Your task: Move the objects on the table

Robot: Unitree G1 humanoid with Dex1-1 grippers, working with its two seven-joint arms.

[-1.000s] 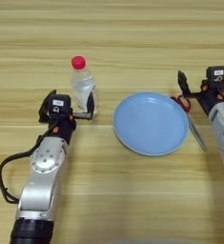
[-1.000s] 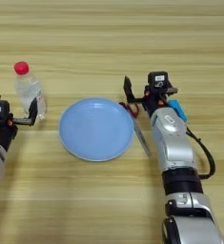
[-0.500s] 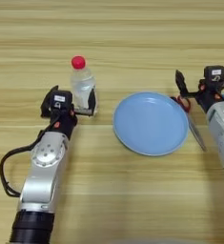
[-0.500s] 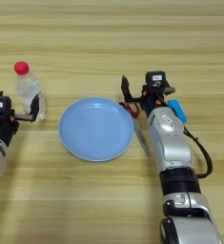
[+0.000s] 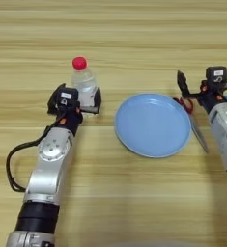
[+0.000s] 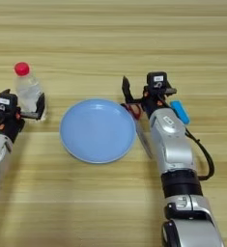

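A clear bottle (image 5: 84, 86) with a red cap stands upright at the left of the table (image 5: 134, 29). My left gripper (image 5: 75, 100) is open, its two black fingers either side of the bottle's base. The round light-blue plate (image 5: 152, 124) lies in the middle. Red-handled scissors (image 6: 138, 124) lie off the plate's right rim, blades pointing toward me. My right gripper (image 6: 156, 94) stands open just above the scissors' handles, one finger (image 6: 126, 90) showing near them. A small blue piece sits on the right arm's wrist.
Both forearms stretch from the near edge up the left and right sides. A black cable (image 5: 11, 166) loops off the left arm. Bare wood runs across the far half of the table and in front of the plate.
My left gripper has slid forward and to the right, closing in on the bottle's base. The right gripper has edged slightly left. Bottle, plate and scissors stay put.
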